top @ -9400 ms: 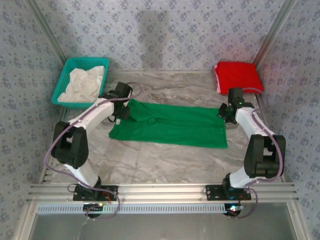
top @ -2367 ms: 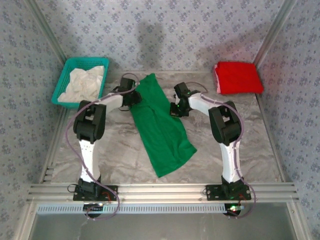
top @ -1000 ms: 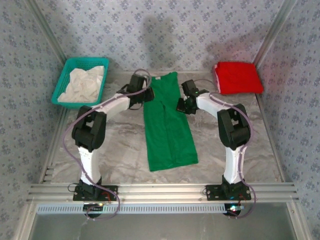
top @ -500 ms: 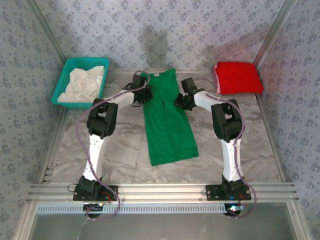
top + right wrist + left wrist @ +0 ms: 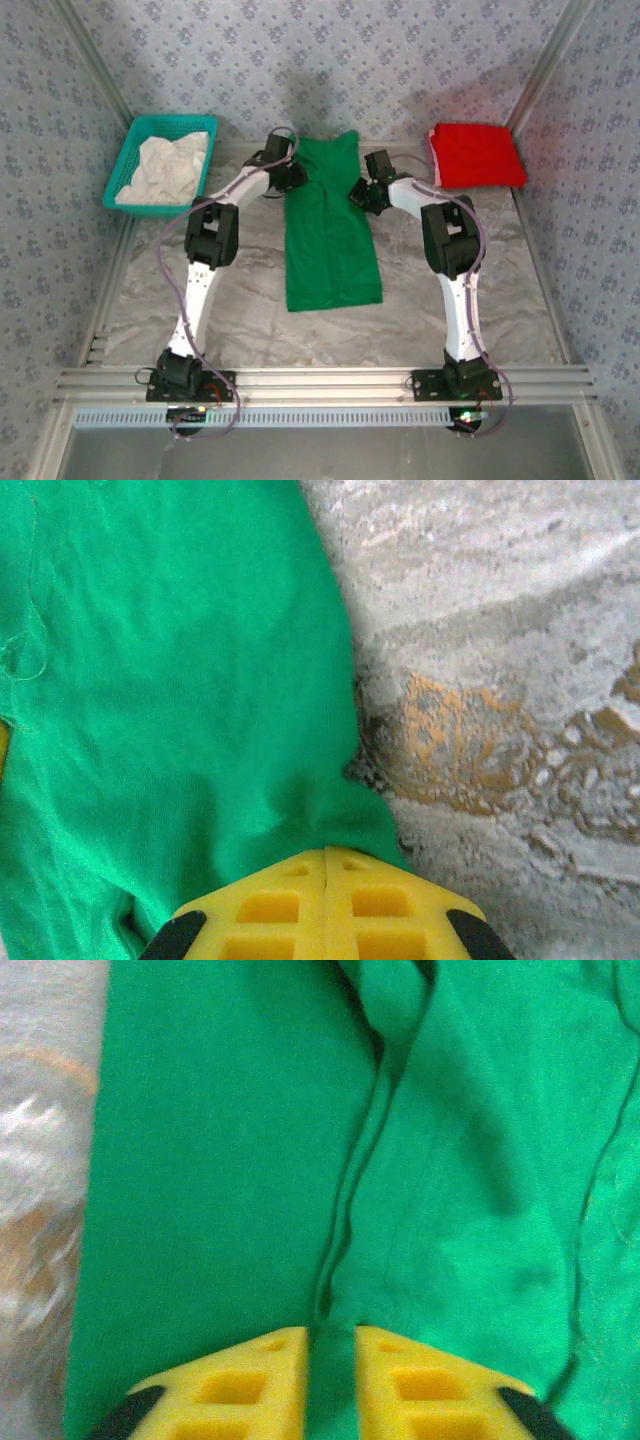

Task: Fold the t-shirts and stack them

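Since earlier: green shirt (image 5: 330,240) dragged back, straightened. Now right end effector (image 5: 327,855) pinches edge; left end effector (image 5: 332,1332) barely parted, grip unclear. Uneven release may skew shirt.

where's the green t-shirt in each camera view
top external: green t-shirt lies as a long strip down the middle of the table.
left wrist: it covers most of the picture, with table at the left edge.
right wrist: it takes the left half, with table on the right.
shared landmark: the shirt's edge against the marbled table.

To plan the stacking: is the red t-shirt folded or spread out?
Folded. The red t-shirt lies as a compact rectangle, with no sleeves or collar showing.
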Robot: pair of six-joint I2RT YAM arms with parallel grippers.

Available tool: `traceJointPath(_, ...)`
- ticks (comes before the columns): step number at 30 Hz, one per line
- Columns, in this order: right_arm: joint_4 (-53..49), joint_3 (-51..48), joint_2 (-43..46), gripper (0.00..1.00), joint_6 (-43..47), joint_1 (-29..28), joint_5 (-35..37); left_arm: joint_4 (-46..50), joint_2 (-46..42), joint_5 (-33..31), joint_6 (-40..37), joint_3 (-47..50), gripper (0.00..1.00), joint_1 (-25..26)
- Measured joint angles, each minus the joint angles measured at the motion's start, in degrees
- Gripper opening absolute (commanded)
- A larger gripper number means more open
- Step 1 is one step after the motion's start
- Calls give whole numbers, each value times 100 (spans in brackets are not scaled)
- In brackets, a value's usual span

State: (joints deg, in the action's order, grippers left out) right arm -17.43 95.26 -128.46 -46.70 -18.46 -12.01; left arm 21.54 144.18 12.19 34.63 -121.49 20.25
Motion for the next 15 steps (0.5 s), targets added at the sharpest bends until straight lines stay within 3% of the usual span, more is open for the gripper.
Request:
traceJointPath(3, -260, -66, 417, 20, 267, -31, -81, -170, -1113, -48, -107, 1305, 40, 0)
traceJointPath(6, -267, -662, 1480, 26, 680, -153, -94, -651, -2990, -170, -136, 3141, 49, 4)
traceJointPath(11, 96, -3143, 4164, 44, 994, -433, -293, -1222, -6006, -57, -205, 5525, 58, 103)
traceJointPath(15, -273, -4741, 5064, 50, 1038, -505, -540, -555, -7187, 15, -201, 6848, 60, 767)
